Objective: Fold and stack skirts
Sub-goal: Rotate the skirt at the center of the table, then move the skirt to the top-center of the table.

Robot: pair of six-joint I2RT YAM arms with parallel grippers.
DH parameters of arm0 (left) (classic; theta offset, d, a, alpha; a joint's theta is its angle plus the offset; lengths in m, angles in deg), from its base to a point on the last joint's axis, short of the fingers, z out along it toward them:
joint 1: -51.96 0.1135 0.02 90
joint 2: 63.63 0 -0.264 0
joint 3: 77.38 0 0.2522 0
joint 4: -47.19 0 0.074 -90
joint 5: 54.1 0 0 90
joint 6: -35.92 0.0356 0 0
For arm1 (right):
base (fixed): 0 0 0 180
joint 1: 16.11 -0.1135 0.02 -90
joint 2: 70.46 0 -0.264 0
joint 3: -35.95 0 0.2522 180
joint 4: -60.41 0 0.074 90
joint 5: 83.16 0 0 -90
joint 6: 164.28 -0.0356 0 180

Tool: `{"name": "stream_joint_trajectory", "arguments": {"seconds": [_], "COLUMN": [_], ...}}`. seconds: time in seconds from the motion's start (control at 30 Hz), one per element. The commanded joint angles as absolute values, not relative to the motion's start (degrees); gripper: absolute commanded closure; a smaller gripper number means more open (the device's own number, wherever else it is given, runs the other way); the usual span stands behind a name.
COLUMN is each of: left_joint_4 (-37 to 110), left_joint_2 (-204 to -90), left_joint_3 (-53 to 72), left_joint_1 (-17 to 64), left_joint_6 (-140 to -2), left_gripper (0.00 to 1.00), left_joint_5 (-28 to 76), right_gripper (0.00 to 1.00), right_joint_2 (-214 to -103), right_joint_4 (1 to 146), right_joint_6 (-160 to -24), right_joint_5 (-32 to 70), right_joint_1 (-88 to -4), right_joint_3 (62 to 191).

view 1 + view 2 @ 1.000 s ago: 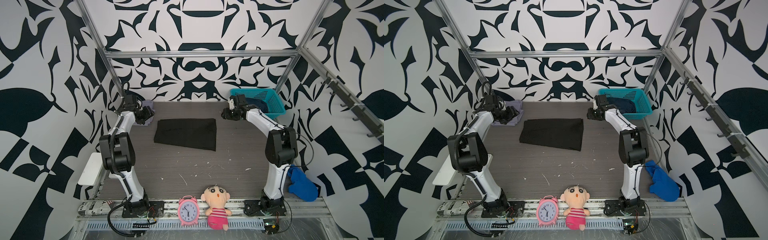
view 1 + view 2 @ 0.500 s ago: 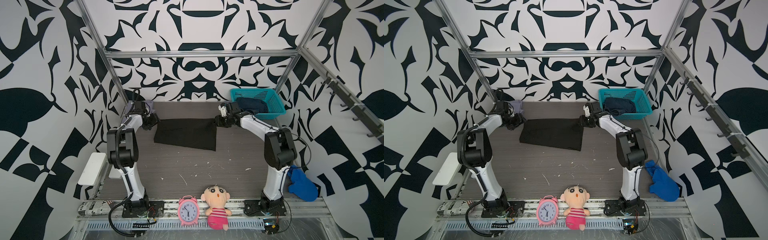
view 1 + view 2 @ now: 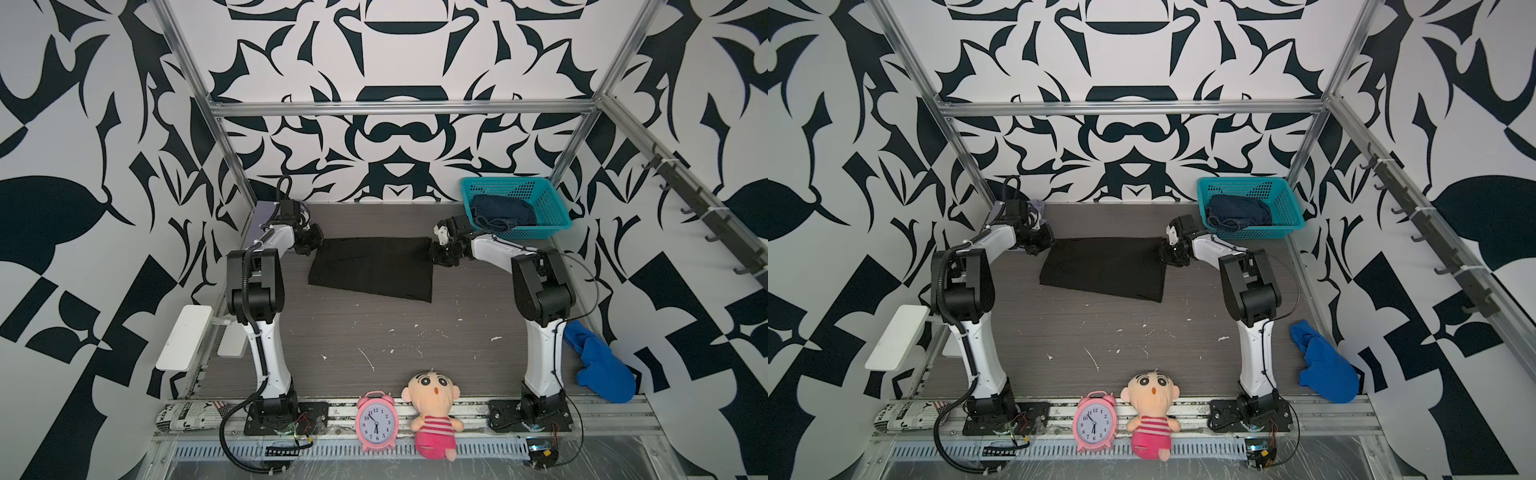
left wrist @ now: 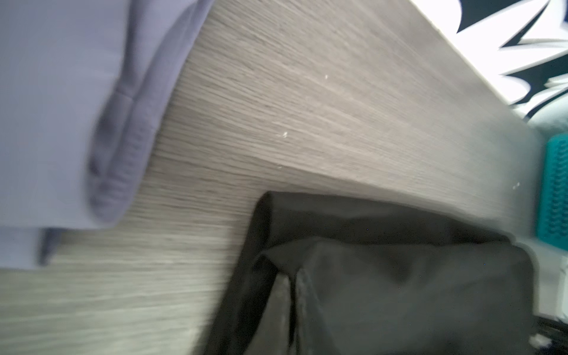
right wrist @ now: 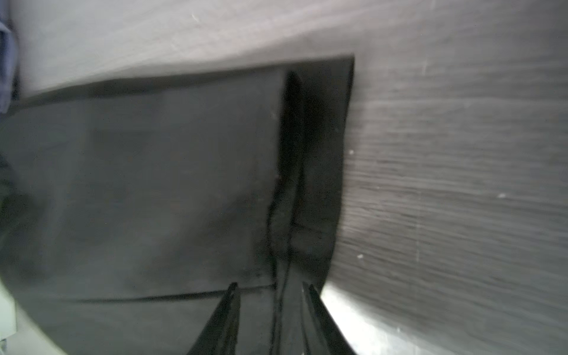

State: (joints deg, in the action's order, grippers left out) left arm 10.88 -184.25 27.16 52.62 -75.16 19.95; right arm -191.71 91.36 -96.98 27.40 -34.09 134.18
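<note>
Since a second earlier I saw both arms swing inward: the left gripper (image 3: 309, 244) had clenched on the upper-left corner of the black skirt (image 3: 374, 266), and the right gripper (image 5: 270, 285) stood unclenched astride its upper-right hem. The black skirt lay flat just above frame centre, the lavender skirt (image 3: 262, 212) to its left and the denim skirt (image 3: 500, 210) in the basket (image 3: 536, 232) at upper right.

**Patterned booth around a grey table**

Walls (image 3: 395, 54) in a bold black-and-white leaf pattern rise behind and beside the grey wood-grain table (image 3: 374, 328), which is flecked with white bits. An aluminium bar (image 3: 399, 109) crosses above the table's far edge. A rail of dark hooks (image 3: 702, 216) lines the wall to its right. The light is even.
</note>
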Motion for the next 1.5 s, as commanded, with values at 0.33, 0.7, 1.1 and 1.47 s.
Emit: {"name": "stream_joint_trajectory", "arguments": {"seconds": [0.33, 0.7, 1.1, 1.47], "left_joint_4": [7.8, 7.6, 18.4, 23.7], "left_joint_2": [-188.1, -177.4, -166.3, -172.3], "left_joint_3": [34.6, 27.1, 8.9, 4.1], "left_joint_1": [52.0, 52.0, 49.3, 48.2], "left_joint_6": [-75.8, -76.4, -79.7, -83.0], "left_gripper": [0.85, 0.51, 0.75, 0.78], "left_joint_5": [20.6, 33.2, 29.3, 27.7], "right_gripper": [0.72, 0.64, 0.87, 0.92], "right_joint_2": [-190.7, -179.1, -184.5, -192.2], "right_joint_4": [89.5, 90.3, 95.7, 93.4], "right_joint_6": [-96.9, -97.6, -97.9, -99.6], "right_joint_5": [27.9, 30.6, 28.6, 21.2], "right_joint_1": [-34.0, -34.6, -45.9, -48.6], "right_joint_3": [135.4, 133.0, 139.4, 141.3]}}
